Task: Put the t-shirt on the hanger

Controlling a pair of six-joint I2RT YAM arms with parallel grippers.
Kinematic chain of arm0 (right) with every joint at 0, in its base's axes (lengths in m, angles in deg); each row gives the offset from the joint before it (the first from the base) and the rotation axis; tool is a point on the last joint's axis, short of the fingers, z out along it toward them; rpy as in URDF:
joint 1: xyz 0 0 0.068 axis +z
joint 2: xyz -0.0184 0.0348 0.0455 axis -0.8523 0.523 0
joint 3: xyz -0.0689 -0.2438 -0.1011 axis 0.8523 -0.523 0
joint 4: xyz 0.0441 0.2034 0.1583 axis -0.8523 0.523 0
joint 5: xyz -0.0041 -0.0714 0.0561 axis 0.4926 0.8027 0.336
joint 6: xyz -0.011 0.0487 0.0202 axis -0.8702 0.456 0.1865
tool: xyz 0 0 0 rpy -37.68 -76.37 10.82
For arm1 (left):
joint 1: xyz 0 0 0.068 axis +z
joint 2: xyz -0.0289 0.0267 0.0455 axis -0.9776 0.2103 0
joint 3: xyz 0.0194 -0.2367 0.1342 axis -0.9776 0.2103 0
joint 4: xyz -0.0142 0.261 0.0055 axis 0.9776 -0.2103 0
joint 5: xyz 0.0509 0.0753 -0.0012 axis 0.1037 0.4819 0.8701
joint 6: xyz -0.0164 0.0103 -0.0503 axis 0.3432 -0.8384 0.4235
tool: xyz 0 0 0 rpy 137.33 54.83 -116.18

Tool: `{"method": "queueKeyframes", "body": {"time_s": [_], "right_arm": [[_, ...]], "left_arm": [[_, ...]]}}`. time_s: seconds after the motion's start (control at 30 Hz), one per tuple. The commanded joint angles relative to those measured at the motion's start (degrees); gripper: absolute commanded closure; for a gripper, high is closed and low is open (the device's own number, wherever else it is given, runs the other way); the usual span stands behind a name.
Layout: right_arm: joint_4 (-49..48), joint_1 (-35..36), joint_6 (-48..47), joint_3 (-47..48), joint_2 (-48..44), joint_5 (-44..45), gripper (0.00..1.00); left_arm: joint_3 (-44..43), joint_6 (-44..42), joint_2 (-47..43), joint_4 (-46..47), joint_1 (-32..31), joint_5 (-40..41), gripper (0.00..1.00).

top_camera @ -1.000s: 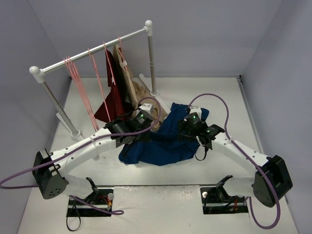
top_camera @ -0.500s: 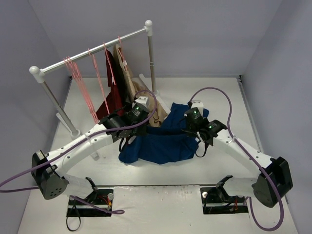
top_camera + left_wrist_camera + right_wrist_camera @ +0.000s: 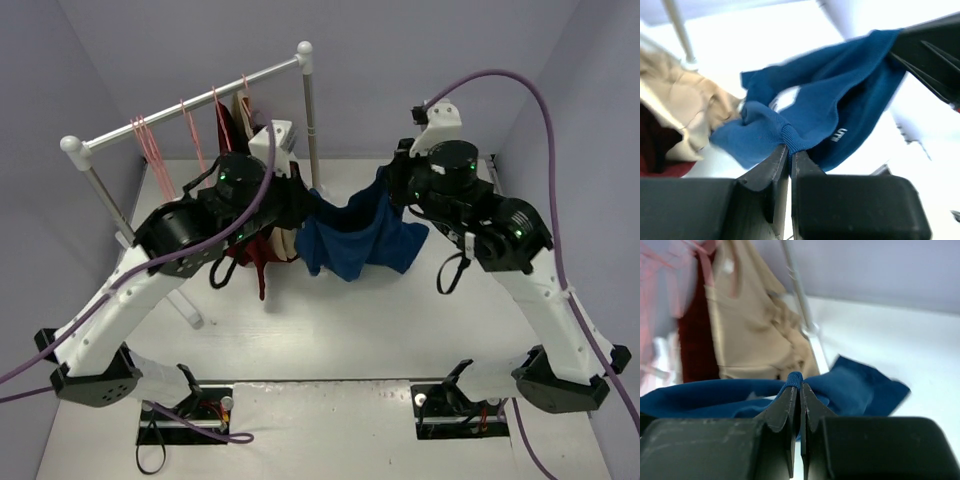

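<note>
Left gripper (image 3: 790, 151) clamped on a fold of the t-shirt (image 3: 350, 245), right gripper (image 3: 800, 386) pinching another edge, I see cloth slung between them, close by the rack (image 3: 200, 103).

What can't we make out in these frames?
Top view: where the grips sit on the t-shirt, hidden under the wrists' own housings.
Left wrist: left gripper pinches a ribbed edge; collar, cuff or hem unclear, cloth bunched.
Right wrist: right gripper likewise; pink hangers blurred at the top-left edge, count unreadable.
</note>
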Motion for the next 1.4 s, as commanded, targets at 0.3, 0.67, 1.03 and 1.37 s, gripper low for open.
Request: {"method": "queueKeyframes", "body": {"time_s": [0.3, 0.67, 1.03, 1.37], "right_arm": [[-0.16, 1.47, 9.39, -31.12, -7.23, -2.66, 1.0], [-12.22, 1.22, 12.31, -48.69, -2.02, 0.35, 1.0], [-16.09, 0.52, 10.44, -49.13, 3.45, -1.18, 1.0], [-16.18, -0.1, 9.15, -48.25, 2.89, -2.06, 1.0]], "left_arm": [[27.54, 12.63, -9.57, -0.38, -2.02, 6.22, 1.0], [42.36, 17.64, -5.07, 10.65, -1.76, 13.85, 1.0], [35.53, 11.68, -6.44, 10.35, -1.58, 11.63, 0.49], [12.39, 2.19, -6.67, -2.38, -1.0, 21.83, 0.4]]}}
